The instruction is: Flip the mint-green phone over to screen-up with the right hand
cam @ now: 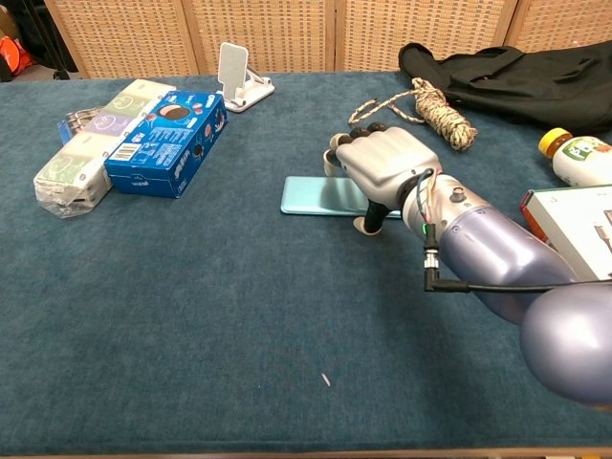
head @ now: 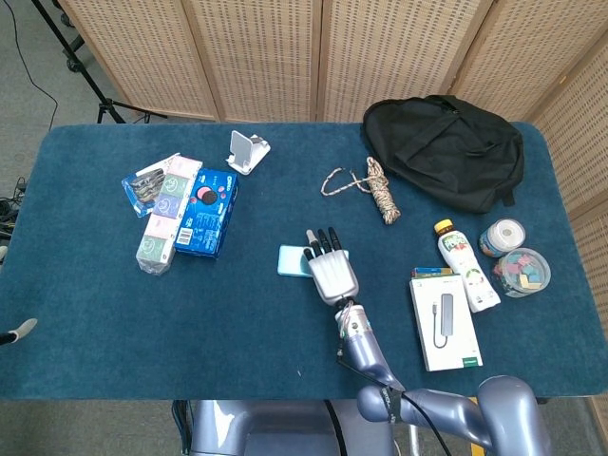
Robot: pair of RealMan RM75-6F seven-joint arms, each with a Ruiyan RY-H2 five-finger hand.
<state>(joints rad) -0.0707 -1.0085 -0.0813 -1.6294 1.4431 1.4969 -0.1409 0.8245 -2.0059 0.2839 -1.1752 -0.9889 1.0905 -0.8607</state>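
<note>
The mint-green phone (head: 292, 259) lies flat on the blue table cloth with its plain back up, near the table's middle (cam: 320, 196). My right hand (head: 330, 271) sits over the phone's right end and covers it. In the chest view the right hand (cam: 382, 167) arches over the phone, its fingers (cam: 346, 143) past the far edge and its thumb (cam: 363, 225) down at the near edge. The phone is not lifted. A pale bit at the head view's left border may be my left hand (head: 19, 331); its pose is hidden.
A blue box (head: 207, 211) and tissue packs (head: 161, 223) lie at the left, a white phone stand (head: 245, 152) behind them. A rope (head: 375, 185) and black backpack (head: 445, 147) are at the back right. A bottle (head: 465, 261), white box (head: 445, 323) and jar (head: 525, 271) sit at the right.
</note>
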